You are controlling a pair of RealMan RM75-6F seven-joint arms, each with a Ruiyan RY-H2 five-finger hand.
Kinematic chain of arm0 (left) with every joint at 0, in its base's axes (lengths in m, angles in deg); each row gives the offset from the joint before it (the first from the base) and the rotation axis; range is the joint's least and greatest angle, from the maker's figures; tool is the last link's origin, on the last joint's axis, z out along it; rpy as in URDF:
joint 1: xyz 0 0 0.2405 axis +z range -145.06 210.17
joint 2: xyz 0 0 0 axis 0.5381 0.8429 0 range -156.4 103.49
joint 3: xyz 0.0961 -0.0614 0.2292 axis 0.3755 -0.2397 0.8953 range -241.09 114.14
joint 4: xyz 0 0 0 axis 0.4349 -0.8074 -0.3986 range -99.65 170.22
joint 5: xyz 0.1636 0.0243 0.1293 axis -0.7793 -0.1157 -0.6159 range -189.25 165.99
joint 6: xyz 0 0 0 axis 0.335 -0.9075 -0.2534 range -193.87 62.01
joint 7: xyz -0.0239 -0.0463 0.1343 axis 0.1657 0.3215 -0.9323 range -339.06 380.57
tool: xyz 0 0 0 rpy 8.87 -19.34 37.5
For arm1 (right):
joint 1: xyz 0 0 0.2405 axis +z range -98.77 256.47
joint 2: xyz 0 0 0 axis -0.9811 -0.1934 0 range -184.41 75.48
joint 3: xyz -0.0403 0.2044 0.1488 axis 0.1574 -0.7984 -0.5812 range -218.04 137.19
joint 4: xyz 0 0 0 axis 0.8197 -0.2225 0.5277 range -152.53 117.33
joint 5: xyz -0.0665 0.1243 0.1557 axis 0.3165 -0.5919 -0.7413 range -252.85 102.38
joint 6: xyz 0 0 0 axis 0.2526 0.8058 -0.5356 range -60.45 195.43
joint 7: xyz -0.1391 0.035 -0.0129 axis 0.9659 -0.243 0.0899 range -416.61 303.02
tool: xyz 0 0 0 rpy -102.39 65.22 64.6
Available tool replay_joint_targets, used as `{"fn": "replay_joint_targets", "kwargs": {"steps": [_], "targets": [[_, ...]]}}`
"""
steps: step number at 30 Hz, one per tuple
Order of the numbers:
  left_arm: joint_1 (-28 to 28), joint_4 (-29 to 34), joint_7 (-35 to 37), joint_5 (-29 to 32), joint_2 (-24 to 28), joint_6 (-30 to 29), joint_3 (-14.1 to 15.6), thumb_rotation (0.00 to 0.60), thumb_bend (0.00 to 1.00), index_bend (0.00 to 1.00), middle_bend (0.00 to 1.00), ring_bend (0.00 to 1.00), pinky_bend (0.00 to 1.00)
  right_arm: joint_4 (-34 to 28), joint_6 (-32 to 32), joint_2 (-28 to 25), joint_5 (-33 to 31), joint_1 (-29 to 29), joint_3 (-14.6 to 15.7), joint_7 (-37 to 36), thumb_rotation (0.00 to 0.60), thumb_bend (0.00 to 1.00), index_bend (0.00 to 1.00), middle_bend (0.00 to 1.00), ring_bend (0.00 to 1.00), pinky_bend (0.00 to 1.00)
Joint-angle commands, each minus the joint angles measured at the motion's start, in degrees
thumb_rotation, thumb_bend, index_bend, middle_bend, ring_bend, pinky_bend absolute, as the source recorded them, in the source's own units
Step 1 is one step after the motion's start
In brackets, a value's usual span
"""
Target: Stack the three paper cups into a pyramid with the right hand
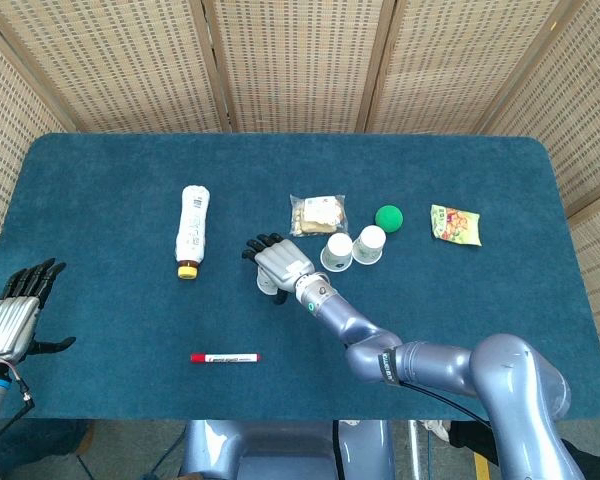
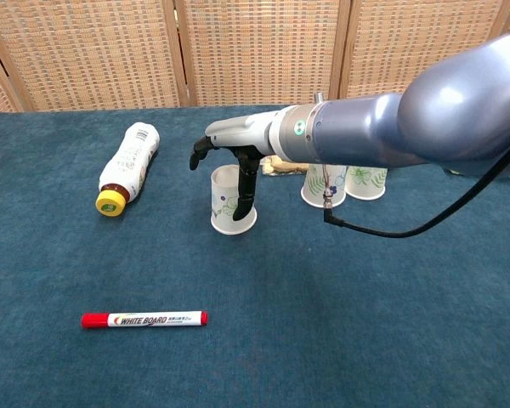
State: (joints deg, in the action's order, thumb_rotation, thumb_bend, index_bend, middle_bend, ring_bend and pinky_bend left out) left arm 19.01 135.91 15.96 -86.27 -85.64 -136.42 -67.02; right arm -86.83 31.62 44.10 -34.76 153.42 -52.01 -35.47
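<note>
Two floral paper cups stand upside down side by side, one (image 1: 339, 251) left of the other (image 1: 369, 243); in the chest view my right arm hides their tops. The third cup (image 2: 224, 209) stands alone, inverted, to their left. My right hand (image 1: 278, 264) hovers over this lone cup with fingers spread; its thumb (image 2: 246, 190) hangs down along the cup's right side, the other fingers arch over the top and left. I cannot tell whether the thumb touches the cup. My left hand (image 1: 11, 320) rests open off the table's near-left corner.
A bottle (image 1: 191, 230) with a yellow cap lies left of the lone cup. A red marker (image 1: 224, 357) lies near the front edge. Behind the cups sit a snack packet (image 1: 318, 214), a green ball (image 1: 388, 217) and a candy bag (image 1: 455, 224).
</note>
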Motion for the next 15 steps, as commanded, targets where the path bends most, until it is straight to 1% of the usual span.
{"fn": "replay_joint_targets", "kwargs": {"steps": [1, 3, 5, 8, 11, 12, 13, 15], "targets": [[-0.09, -0.18, 0.39, 0.12, 0.15, 0.26, -0.02, 0.600, 0.00, 0.00, 0.00, 0.00, 0.00, 1.57, -1.21, 1.41, -0.17, 0.00, 0.00, 0.10, 0.600, 0.05, 0.26, 0.24, 0.19, 0.23], [-0.17, -0.28, 0.58, 0.19, 0.18, 0.39, -0.06, 0.600, 0.00, 0.00, 0.00, 0.00, 0.00, 2.79, -2.22, 2.32, 0.46, -0.28, -0.31, -0.24, 0.600, 0.11, 0.32, 0.32, 0.29, 0.35], [-0.18, -0.31, 0.65, 0.17, 0.22, 0.39, -0.04, 0.600, 0.00, 0.00, 0.00, 0.00, 0.00, 3.75, -2.68, 3.08, 0.85, -0.58, -0.68, -0.84, 0.600, 0.17, 0.39, 0.43, 0.42, 0.49], [-0.21, -0.33, 0.59, 0.16, 0.18, 0.41, -0.01, 0.600, 0.00, 0.00, 0.00, 0.00, 0.00, 4.72, -2.64, 3.95, 1.39, -1.17, -1.53, -2.52, 0.600, 0.23, 0.48, 0.55, 0.55, 0.62], [-0.26, -0.35, 0.41, 0.25, 0.13, 0.47, 0.02, 0.600, 0.00, 0.00, 0.00, 0.00, 0.00, 5.21, -2.35, 4.50, 2.42, -1.86, -2.48, -4.71, 0.600, 0.28, 0.55, 0.59, 0.59, 0.67], [-0.31, -0.38, 0.27, 0.33, 0.07, 0.55, 0.04, 0.600, 0.00, 0.00, 0.00, 0.00, 0.00, 5.44, -2.29, 4.66, 2.97, -2.16, -2.98, -5.72, 0.600, 0.29, 0.56, 0.59, 0.59, 0.67], [-0.36, -0.47, 0.06, 0.54, -0.02, 0.68, 0.06, 0.600, 0.00, 0.00, 0.00, 0.00, 0.00, 5.15, -2.94, 4.30, 3.49, -2.74, -4.33, -7.54, 0.600, 0.29, 0.57, 0.60, 0.60, 0.67], [-0.42, -0.50, -0.15, 0.78, -0.14, 0.74, 0.02, 0.600, 0.00, 0.00, 0.00, 0.00, 0.00, 4.08, -3.57, 3.03, 5.08, -3.46, -5.07, -8.80, 0.600, 0.29, 0.57, 0.60, 0.60, 0.68]]}}
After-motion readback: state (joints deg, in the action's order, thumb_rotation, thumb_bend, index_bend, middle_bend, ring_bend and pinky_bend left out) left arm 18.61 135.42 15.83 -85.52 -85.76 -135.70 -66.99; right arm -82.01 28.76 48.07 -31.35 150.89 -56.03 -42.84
